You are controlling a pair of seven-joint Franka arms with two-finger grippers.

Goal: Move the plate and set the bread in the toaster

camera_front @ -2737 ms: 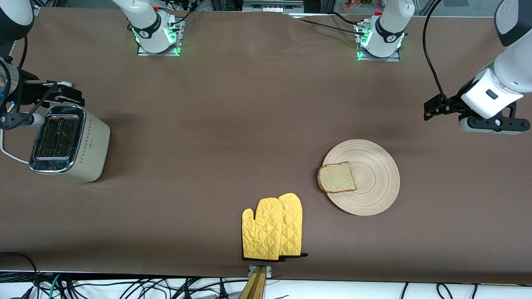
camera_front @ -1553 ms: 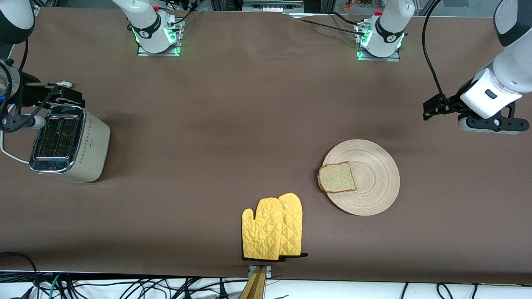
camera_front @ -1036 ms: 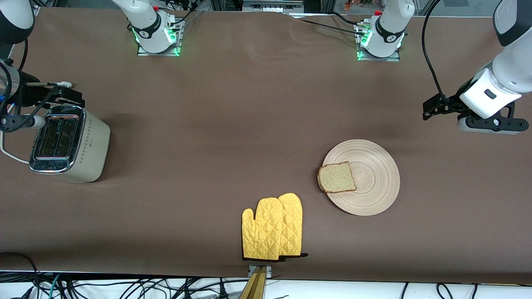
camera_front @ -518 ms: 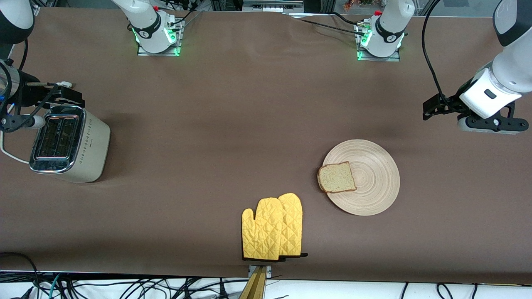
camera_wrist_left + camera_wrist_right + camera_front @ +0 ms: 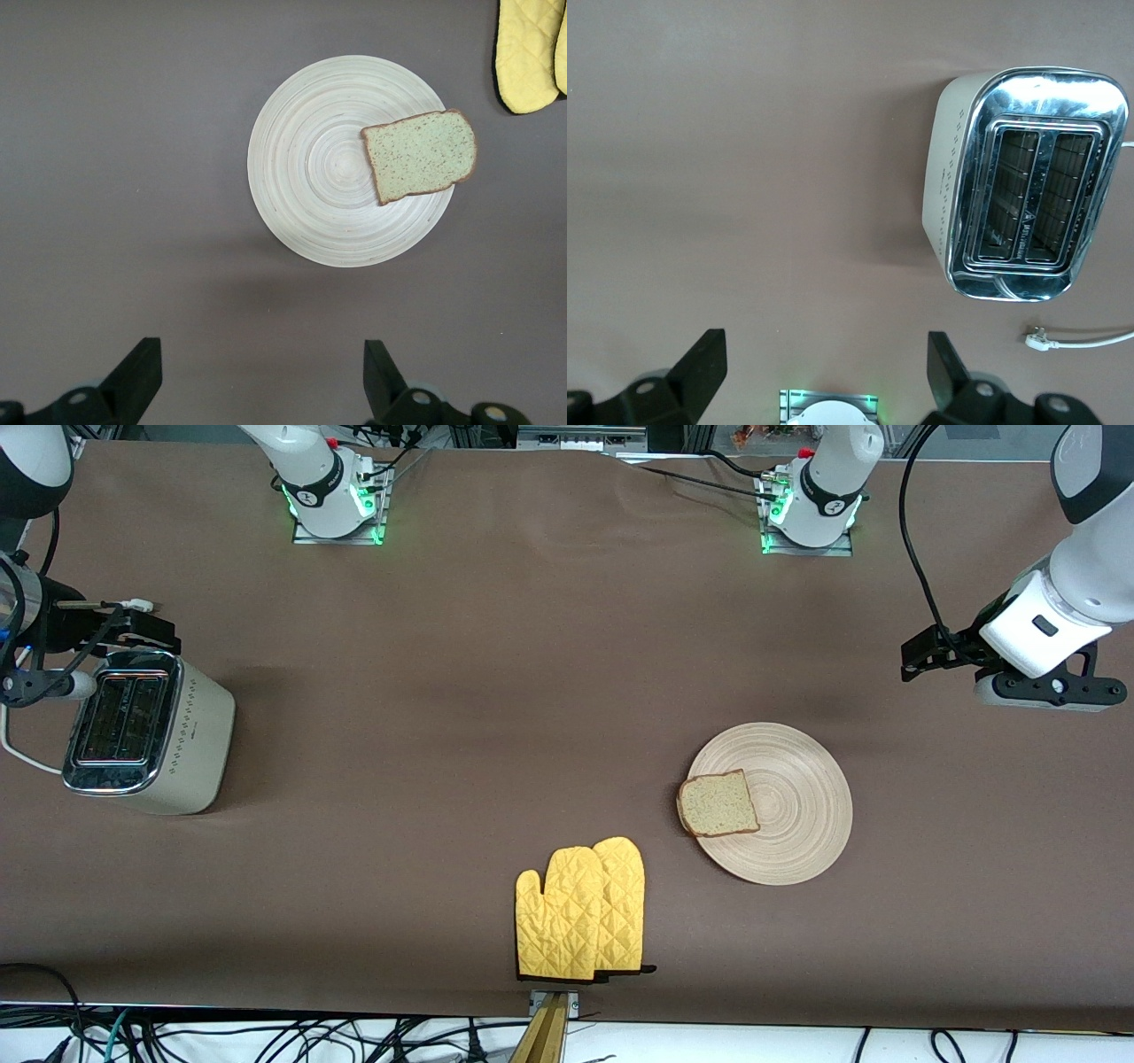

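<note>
From the front view, a big brown desk [image 5: 532, 691] holds everything. The plate [image 5: 797, 815] lies flat on the desk toward the left arm's end, closer to the desk edge nearest the camera than to the edge where the arms are fixed. The bread [image 5: 718, 804] lies on the plate, at the plate's rim on the side toward the right arm's end, and it sticks out a little over that rim. Two yellow oven mitts [image 5: 580, 910] lie together near the middle of the desk edge nearest the camera, near the plate but not touching it. The toaster [image 5: 146, 731] stands at the right arm's end of the desk, well apart from the plate. The left hand [image 5: 1001, 669] hangs in the air over the left arm's end of the desk, with nothing in it. The right hand [image 5: 97, 633] hangs in the air just beside the toaster's top, with nothing in it.

In the left wrist view, the left hand [image 5: 257, 385] is spread wide and empty. The plate [image 5: 328, 168] with the bread [image 5: 421, 155] is under it on the desk, and the mitts [image 5: 532, 49] peek in at a corner.

In the right wrist view, the right hand [image 5: 824, 376] is spread wide and empty too. The toaster [image 5: 1028, 181] shows its shiny top and two empty slots. A white cord [image 5: 1081, 338] lies on the desk beside the toaster.
</note>
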